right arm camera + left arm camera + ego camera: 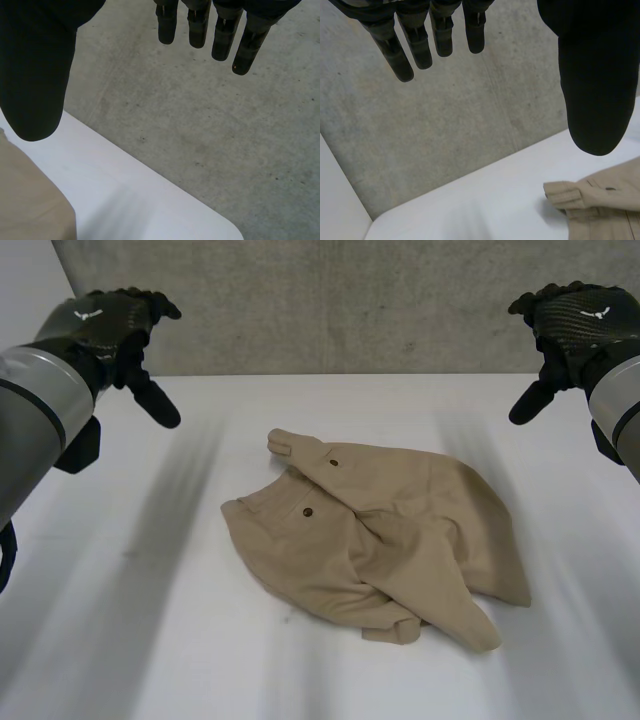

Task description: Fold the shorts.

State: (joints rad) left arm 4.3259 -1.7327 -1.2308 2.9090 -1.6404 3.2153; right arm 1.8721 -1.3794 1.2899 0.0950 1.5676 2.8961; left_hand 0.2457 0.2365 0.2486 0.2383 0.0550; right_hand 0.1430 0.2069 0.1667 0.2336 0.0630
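Nearest you, the grey left arm (35, 410) comes in over the near left of the worktop (150, 640). It ends in the left hand (110, 325), which hangs in the air above the far left part of the worktop. In the left wrist view you see its fingers (417, 47) straight and its thumb (592, 90) spread wide from them, holding nothing.

On the other side the right hand (575, 320) hangs above the far right part of the worktop. The right wrist view shows you its fingers (197, 27) straight, the thumb (35, 80) set wide apart, and nothing in its grasp.

You find the shorts (370, 535) lying loose and rumpled in the middle of the worktop, between the two hands and well apart from both. They are beige. Their waistband (300, 475), with two dark buttons (308, 511), points toward the far left. The legs are bunched toward the near right, with folds of cloth lying over one another. Neither hand touches the cloth.

Behind the worktop you see a grey wall (350, 300).
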